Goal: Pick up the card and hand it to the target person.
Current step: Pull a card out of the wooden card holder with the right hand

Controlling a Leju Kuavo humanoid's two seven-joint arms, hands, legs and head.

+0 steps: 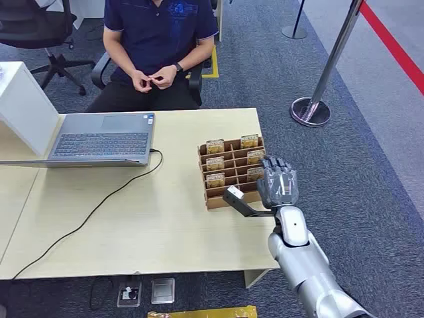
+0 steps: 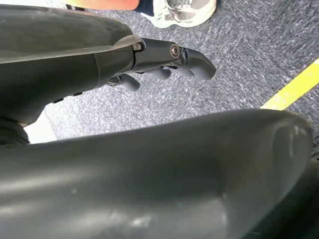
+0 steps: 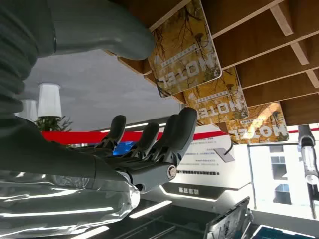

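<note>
head view: the right hand [image 1: 278, 182] hovers at the right end of the rack [image 1: 231, 173] on the tabletop [image 1: 150, 225], fingers apart, holding nothing. cards [image 1: 215, 162] stand upright in the rack's slots. a person [image 1: 158, 46] sits across, beside a laptop [image 1: 103, 139]. grey carpet, a stanchion [image 1: 311, 111].

left wrist view: the left hand [image 2: 165, 62] hangs over carpet, fingers loosely spread, empty.

right wrist view: the fingers [image 3: 177, 132] sit just beside the nearest card [image 3: 184, 47], not touching. it looks thin, light, stiff and likely slick; pinching its free upper edge seems best.
</note>
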